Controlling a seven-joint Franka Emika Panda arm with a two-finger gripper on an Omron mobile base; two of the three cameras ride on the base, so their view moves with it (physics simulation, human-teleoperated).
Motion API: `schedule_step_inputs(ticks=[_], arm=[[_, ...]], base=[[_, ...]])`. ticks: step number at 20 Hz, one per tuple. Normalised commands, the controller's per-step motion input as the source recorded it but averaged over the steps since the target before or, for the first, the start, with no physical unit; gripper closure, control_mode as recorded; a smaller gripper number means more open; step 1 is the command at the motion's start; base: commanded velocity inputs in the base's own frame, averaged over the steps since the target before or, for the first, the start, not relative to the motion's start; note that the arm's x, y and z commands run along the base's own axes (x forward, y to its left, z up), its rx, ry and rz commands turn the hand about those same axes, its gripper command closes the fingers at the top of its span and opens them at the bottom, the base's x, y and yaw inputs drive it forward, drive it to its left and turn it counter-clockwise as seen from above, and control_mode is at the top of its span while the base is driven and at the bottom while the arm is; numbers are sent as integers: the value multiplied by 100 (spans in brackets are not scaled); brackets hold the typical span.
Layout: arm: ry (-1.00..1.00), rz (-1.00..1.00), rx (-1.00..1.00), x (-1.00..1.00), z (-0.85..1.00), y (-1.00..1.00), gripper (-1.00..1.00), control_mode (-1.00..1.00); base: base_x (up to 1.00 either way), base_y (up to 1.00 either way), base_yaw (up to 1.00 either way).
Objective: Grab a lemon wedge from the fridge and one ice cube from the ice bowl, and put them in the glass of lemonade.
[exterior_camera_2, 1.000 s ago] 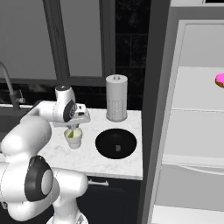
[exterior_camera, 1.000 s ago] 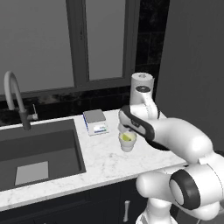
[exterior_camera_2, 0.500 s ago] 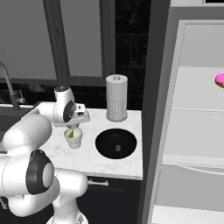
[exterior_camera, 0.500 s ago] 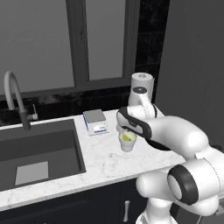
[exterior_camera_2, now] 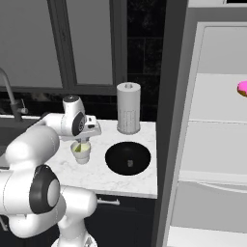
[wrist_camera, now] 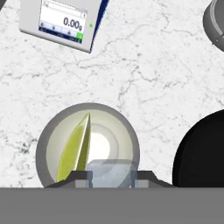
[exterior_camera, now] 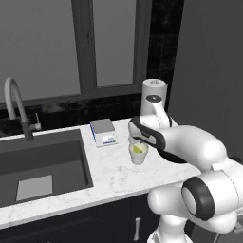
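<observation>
Marble surface (exterior_camera: pixel 109 173) carried the glass of lemonade (wrist_camera: pixel 87 146) directly beneath the tool (wrist_camera: pixel 111 175), which pinched an ice cube (wrist_camera: pixel 111 171); lemon wedge (wrist_camera: pixel 76 151) inside glass; ice bowl (exterior_camera_2: pixel 128 158) beside.

A white marble counter (exterior_camera: pixel 114 173) is running along a dark wall, sitting over dark cabinets (exterior_camera: pixel 95 225) with a pale bar handle. A dark sink (exterior_camera: pixel 42 166) is lying sunk into the counter at the left, with a curved grey faucet (exterior_camera: pixel 16 107) rising behind it. A dark-framed window (exterior_camera: pixel 85 45) is showing flat grey panes above black backsplash tiles. Soft, even light is falling across the stone.
</observation>
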Motion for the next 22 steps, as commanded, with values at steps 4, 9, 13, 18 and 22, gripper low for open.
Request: schedule_step_inputs(ticks=[4,9,13,18,22], arm=[[1,0,0,18,0,3,100,-100],[1,0,0,6,0,0,100,-100],[0,0,0,0,0,0,-100,-100],[0,0,0,0,0,0,-100,-100],[0,0,0,0,0,0,-100,-100]], base=[[0,0,0],[0,0,0],[0,0,0],[0,0,0],[0,0,0]])
